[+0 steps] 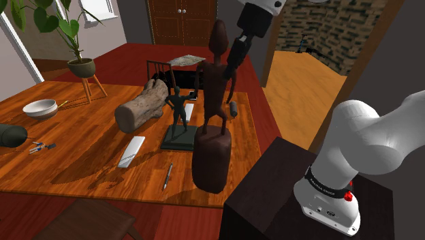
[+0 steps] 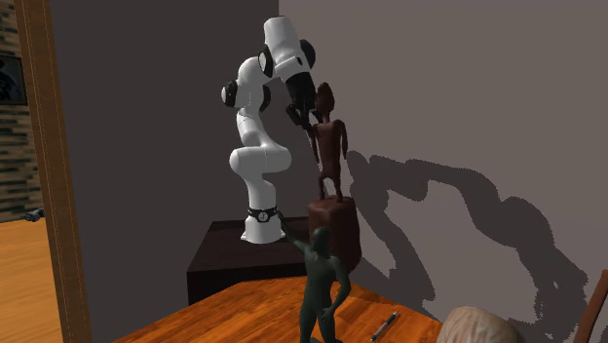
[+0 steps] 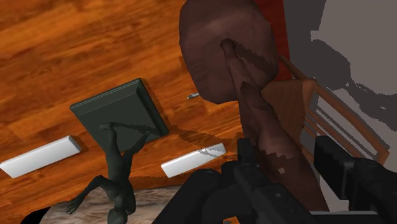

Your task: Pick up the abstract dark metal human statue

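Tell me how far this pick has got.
Done: the gripper is at the tall brown statue, its fingers clasping the upper body. In hand: the lift. In the second exterior view the statue's base seems to hang just above the table, though that is uncertain. Left: raising it plainly clear.

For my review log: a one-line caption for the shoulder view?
Gripper at the shoulder of the tall brown figure statue; small dark figure statue beside it on the wooden table.
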### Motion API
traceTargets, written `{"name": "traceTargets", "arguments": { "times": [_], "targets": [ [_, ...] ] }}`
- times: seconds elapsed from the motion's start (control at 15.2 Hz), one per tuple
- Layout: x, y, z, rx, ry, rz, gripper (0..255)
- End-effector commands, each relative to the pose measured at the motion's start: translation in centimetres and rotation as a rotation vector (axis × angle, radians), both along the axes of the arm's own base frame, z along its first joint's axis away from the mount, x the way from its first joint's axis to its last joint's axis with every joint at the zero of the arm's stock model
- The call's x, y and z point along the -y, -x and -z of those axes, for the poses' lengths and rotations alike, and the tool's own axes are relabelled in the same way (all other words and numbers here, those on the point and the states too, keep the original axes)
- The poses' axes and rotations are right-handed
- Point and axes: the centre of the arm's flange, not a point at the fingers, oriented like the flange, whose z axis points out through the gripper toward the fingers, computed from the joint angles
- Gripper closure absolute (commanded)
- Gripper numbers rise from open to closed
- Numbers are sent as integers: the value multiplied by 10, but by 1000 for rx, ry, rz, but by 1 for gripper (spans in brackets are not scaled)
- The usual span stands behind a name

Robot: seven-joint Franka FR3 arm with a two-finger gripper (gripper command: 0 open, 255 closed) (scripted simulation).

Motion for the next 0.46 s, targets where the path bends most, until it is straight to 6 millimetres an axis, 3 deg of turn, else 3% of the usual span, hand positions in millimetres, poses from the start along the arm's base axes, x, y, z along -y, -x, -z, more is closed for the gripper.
{"name": "traceTargets", "arguments": {
  "times": [0.0,0.26,0.4],
  "targets": [
    [-1,1,-13,4,-2,1,255],
    [-1,1,-34,4,-2,1,255],
    [-1,1,-35,4,-2,1,255]
  ]
}}
